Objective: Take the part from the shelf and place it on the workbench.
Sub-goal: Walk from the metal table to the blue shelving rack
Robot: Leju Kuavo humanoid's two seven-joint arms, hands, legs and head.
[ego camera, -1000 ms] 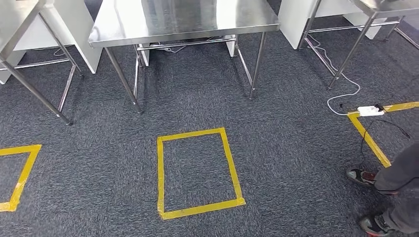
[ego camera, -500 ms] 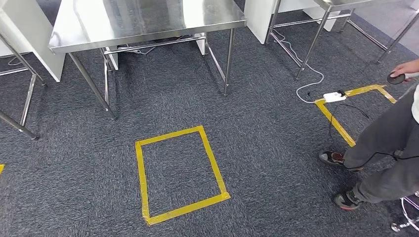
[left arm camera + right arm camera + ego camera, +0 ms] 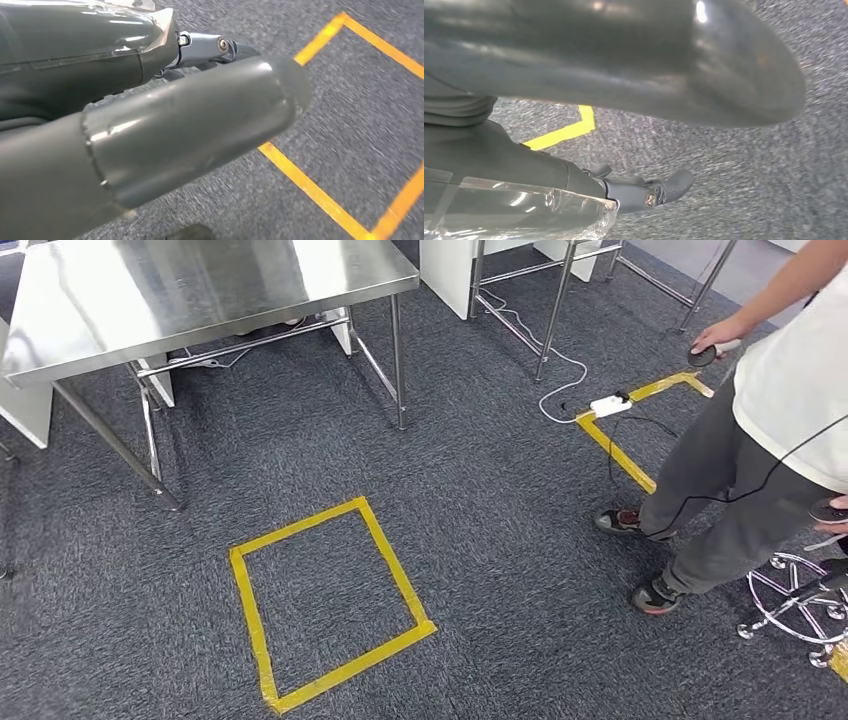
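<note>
A stainless steel workbench (image 3: 200, 290) stands at the far left of the head view, its top bare. My left hand (image 3: 150, 115) hangs over the grey carpet beside a yellow tape line (image 3: 310, 187); its thick thumb and a dark finger (image 3: 220, 47) lie apart with nothing between them. My right hand (image 3: 624, 60) also hangs above the carpet, thumb and finger (image 3: 659, 190) apart and holding nothing.
A yellow tape rectangle (image 3: 397, 565) marks the carpet ahead. A person (image 3: 790, 390) in grey trousers stands at the right, a small dark object (image 3: 705, 355) in one hand. A white power strip (image 3: 608, 405) with its cable and a chrome chair base (image 3: 790, 600) lie near them.
The whole picture has slid left and tilted, so the camera has turned to the right. The person has come much further into view at the right edge.
</note>
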